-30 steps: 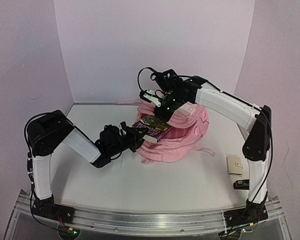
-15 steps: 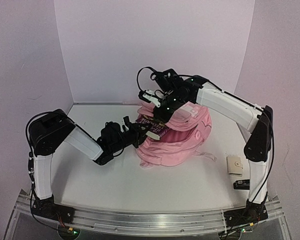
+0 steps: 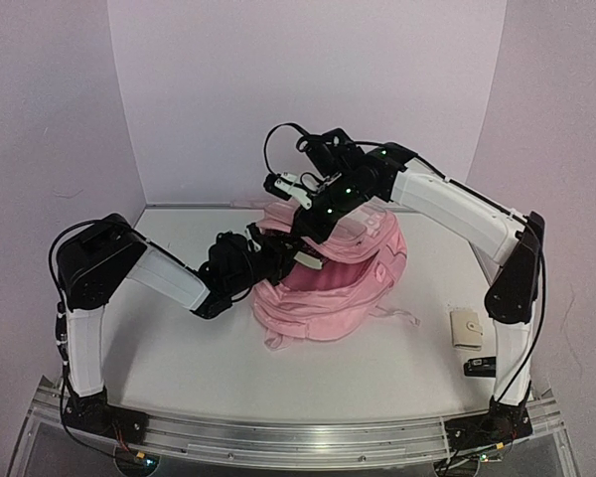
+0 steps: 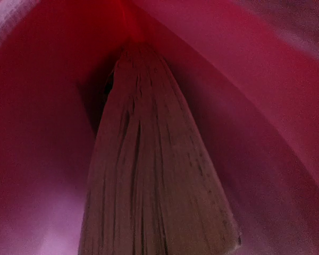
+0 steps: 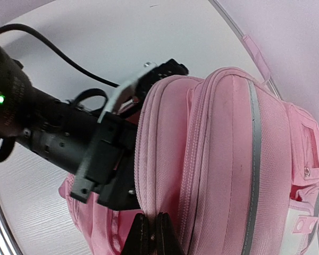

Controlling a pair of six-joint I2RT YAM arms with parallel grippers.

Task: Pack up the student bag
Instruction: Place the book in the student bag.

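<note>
On the surface (image 3: 179, 348), toward the back wall, student bag (image 3: 328, 293) lies slumped with its mouth facing left; right end effector (image 5: 151, 236) is clamped tight on the pink rim of the opening, holding it up; left end effector (image 3: 276, 256) is pushed into the mouth with its fingers hidden, so cannot tell whether it grips; book (image 4: 149, 175) runs out from right under its camera, so a grip looks likely; risks: the thin pinch of fabric could slip and drop the mouth onto the left wrist; a book corner could catch the lining and shove the soft bag along instead of going in; a shallow release could let the book slide back out; top view alone gives both arms, the whole bag, a beige wallet-like item (image 3: 466, 327) and a small dark object (image 3: 480, 367) near the right base, both unpacked; left wrist view alone shows the interior, page edges and lining; right wrist view alone shows the pinch itself.
</note>
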